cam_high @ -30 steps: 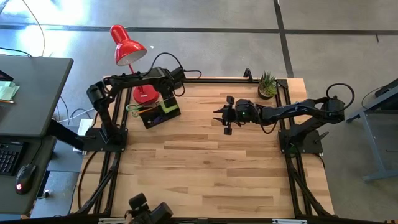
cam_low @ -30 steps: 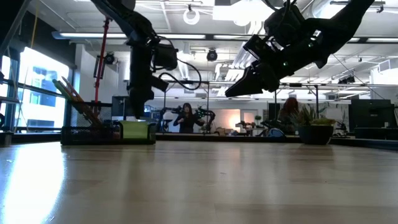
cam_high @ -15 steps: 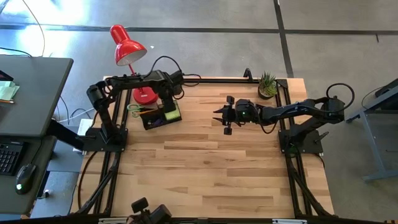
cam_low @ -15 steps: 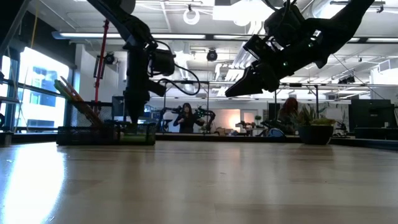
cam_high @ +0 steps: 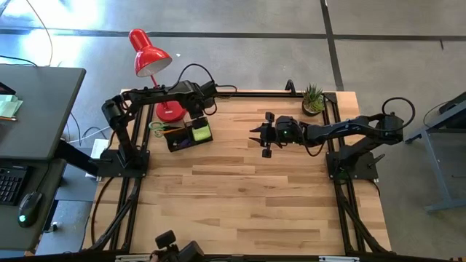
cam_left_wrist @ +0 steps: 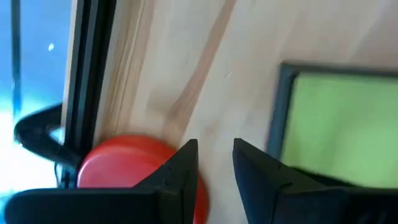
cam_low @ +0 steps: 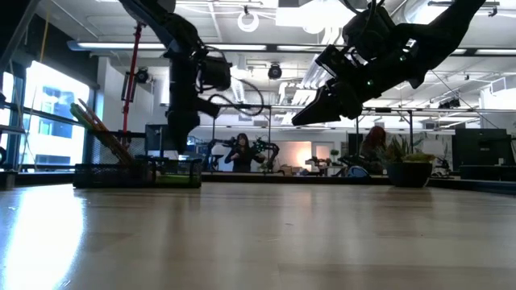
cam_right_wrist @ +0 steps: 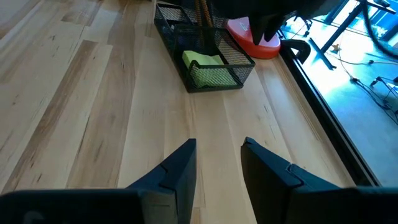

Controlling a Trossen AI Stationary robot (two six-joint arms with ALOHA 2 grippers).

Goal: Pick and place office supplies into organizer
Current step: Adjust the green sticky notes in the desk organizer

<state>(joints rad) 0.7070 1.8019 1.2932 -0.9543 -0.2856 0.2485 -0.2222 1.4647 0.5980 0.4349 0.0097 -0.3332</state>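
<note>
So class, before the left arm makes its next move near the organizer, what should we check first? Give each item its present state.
1. Sticky-note pad lies inside the organizer: ok.
2. Left gripper is open and holds nothing: ok.
3. Left gripper is raised above the organizer's rim, in the low view: ok.
4. Red lamp base is close beside the left gripper; clearance: cannot tell.
5. Right gripper hangs open over mid-table, away from the organizer: ok.
6. Loose supplies left on the table: none visible.

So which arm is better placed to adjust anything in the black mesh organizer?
Left: its gripper hangs beside the black mesh organizer, while the right gripper waits at mid-table.
</note>
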